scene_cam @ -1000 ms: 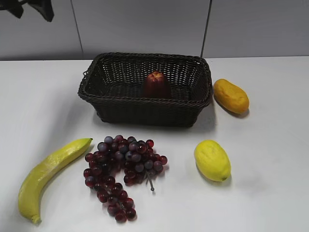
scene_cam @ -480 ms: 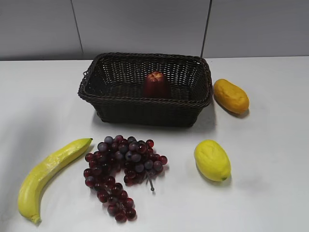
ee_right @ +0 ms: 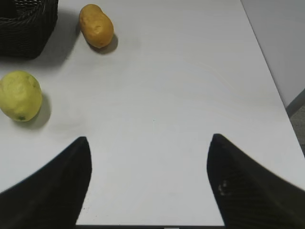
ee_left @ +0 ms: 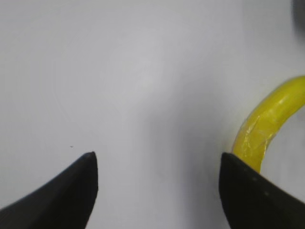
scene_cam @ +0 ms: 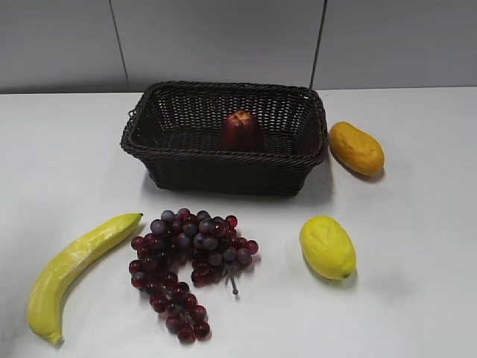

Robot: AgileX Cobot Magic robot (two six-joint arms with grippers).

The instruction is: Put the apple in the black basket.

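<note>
The dark maroon-red apple (scene_cam: 241,129) sits inside the black basket (scene_cam: 186,165), a woven wicker one at the back middle of the white table. Neither gripper shows in the exterior view. In the left wrist view my left gripper (ee_left: 157,157) is open and empty over bare table, with the banana (ee_left: 269,126) beside its right finger. In the right wrist view my right gripper (ee_right: 148,140) is open and empty over the table near its front edge. A corner of the basket (ee_right: 26,26) shows at the top left of that view.
A yellow banana (scene_cam: 71,268) lies at the front left. A bunch of dark red-purple grapes (scene_cam: 186,261) lies in front of the basket. A yellow lemon (scene_cam: 328,247) (ee_right: 19,95) is at the front right and an orange-yellow fruit (scene_cam: 357,148) (ee_right: 96,25) beside the basket's right end.
A dark arm part at the top left of the exterior view one second ago has left the picture. The fruits and the basket have not moved.
</note>
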